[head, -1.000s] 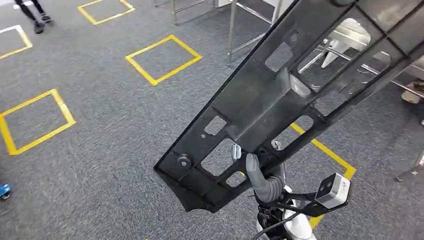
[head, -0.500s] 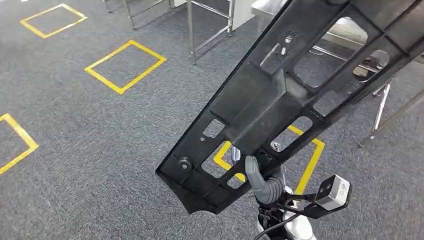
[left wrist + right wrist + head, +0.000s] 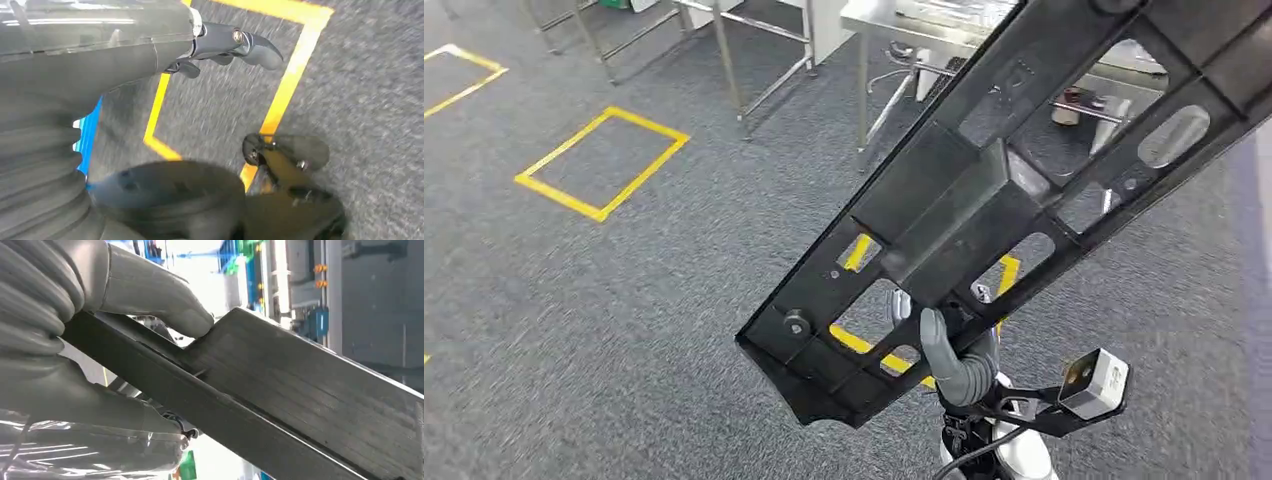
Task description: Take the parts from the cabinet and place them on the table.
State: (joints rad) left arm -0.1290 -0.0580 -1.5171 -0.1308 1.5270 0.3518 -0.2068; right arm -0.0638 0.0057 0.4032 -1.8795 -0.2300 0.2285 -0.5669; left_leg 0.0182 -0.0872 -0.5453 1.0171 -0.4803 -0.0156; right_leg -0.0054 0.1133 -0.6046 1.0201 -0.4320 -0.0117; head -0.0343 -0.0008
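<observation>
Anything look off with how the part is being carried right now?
The long black part is held near one end only by the right hand, so most of its length juts up and forward unsupported, toward the metal table. No damage visible. The left hand holds nothing.

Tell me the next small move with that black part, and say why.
Probably keep walking toward the steel table before lowering anything: the right hand grips the long black part tilted up over carpet, with the table ahead, out of reach.

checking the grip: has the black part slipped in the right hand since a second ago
No. The black part keeps its spot against the right hand and the wrist camera. Only the floor squares and metal tables slide past: the robot is turning.
</observation>
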